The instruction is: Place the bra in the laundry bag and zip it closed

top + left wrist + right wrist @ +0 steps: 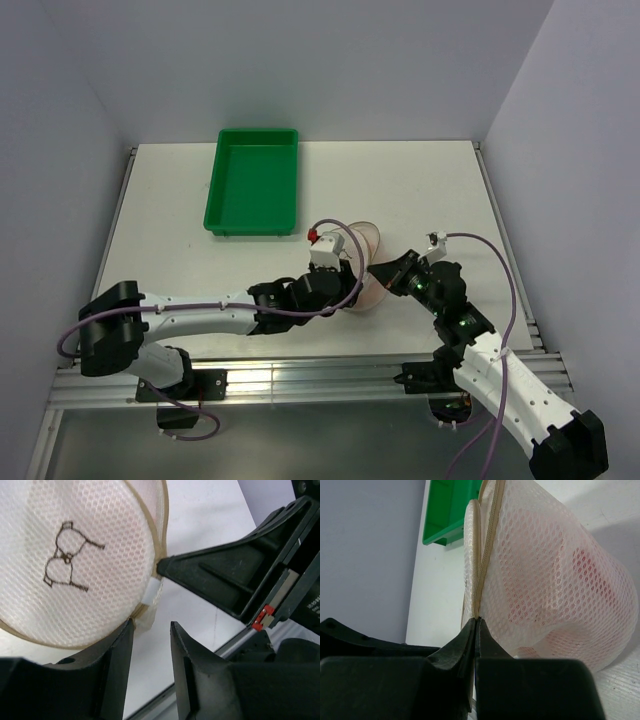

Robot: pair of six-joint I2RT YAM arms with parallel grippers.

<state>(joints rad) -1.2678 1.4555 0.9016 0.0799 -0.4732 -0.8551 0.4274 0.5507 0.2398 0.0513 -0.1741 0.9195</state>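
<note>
The laundry bag [368,245], a round white mesh pouch, stands on edge on the table between my two grippers. Its flat face with the dark printed mark [65,555] takes up the upper left of the left wrist view. The pink bra [580,565] shows through the mesh inside the bag. My right gripper [478,620] is shut on the bag's zipper rim [487,535]; in the left wrist view its dark finger [215,575] meets the rim. My left gripper [151,624] is open, with nothing between the jaws, and its left fingertip lies against the bag's lower edge. In the top view the left gripper [352,292] and the right gripper [386,272] flank the bag.
The green tray [215,190] stands behind the bag at the back left, and it also shows in the right wrist view [450,510]. The metal rail at the table's near edge [300,375] runs in front of both grippers. White walls enclose the table.
</note>
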